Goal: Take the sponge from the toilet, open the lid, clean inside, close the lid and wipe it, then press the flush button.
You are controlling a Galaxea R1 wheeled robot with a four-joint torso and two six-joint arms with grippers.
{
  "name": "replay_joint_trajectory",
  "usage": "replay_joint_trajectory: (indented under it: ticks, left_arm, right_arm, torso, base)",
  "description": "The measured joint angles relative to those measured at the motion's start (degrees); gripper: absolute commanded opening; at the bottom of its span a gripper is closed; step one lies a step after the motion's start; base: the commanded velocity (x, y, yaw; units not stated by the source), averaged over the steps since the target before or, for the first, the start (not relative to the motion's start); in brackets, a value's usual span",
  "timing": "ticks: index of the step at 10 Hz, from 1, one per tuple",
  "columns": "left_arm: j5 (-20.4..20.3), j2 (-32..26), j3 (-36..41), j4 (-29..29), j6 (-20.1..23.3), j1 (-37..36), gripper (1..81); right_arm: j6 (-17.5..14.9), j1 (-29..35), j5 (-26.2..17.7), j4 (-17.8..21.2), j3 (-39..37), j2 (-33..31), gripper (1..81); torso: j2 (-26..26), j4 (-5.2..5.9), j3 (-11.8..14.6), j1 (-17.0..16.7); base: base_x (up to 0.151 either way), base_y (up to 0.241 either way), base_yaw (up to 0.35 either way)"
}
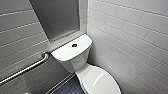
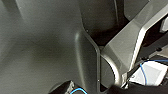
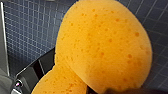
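The white toilet (image 1: 75,62) stands in the corner with its glossy oval lid (image 1: 100,81) down over the bowl. The small dark flush button (image 1: 74,45) sits in the middle of the flat tank cover (image 1: 70,51). The orange sponge (image 3: 105,47) looms large in the right wrist view, pinched in at its lower part, where my right gripper (image 3: 86,86) is shut on it above the dark blue floor tiles. My left gripper is open; the left wrist view looks onto dark panels of my own body.
A steel grab bar (image 1: 25,70) runs along the left wall beside the tank. A grey recessed niche (image 1: 58,18) sits above the tank. White tiled wall (image 1: 130,37) stands close on the toilet's right. Dark blue tiled floor (image 1: 68,87) lies left of the bowl.
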Motion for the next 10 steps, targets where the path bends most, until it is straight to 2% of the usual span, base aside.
replay_joint_trajectory:
  ticks: [1,3,10]
  left_arm:
    - [0.02,-0.26,0.0,0.0,0.0,0.13,81.1]
    - [0.11,-0.72,0.0,0.0,0.0,0.44,81.1]
    - [-0.13,0.44,-4.1,0.0,0.0,1.94,81.1]
  right_arm:
    - [-0.23,-2.89,1.73,-0.35,-0.72,1.05,1.0]
    - [-0.63,-6.38,4.96,-0.88,-4.73,6.21,1.0]
    - [-0.85,-12.87,6.58,-5.66,-21.03,21.22,1.0]
  torso:
    - [1.33,0.0,0.72,-0.88]
    - [4.78,0.0,4.22,-3.13]
    - [18.62,0.0,18.01,-12.33]
  base:
    - [0.0,0.0,0.0]
    - [0.0,0.0,0.0]
    - [0.0,0.0,0.0]
